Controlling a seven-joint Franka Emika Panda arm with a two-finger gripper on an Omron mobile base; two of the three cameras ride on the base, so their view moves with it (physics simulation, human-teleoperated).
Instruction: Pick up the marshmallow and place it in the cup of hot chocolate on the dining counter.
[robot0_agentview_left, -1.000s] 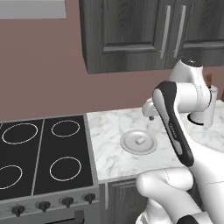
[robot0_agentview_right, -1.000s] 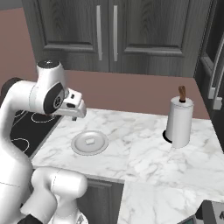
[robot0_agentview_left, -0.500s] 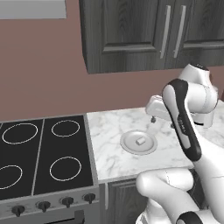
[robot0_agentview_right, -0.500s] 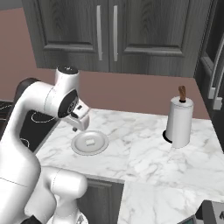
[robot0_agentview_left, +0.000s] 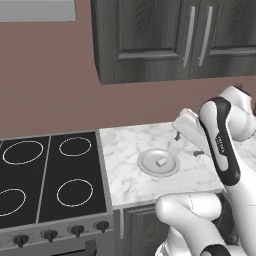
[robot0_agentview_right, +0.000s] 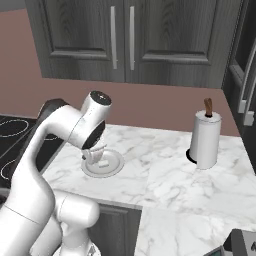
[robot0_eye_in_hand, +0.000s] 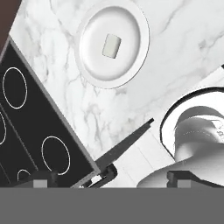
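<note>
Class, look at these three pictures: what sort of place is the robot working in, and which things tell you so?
A home kitchen, rendered rather than real. A black stove with ring burners sits beside a marble worktop, dark cabinets hang above, and a paper towel roll stands on the worktop. A marshmallow lies on a plate there.

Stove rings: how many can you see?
4, all on the black cooktop left of the marble worktop: two at the back, two at the front.
</note>
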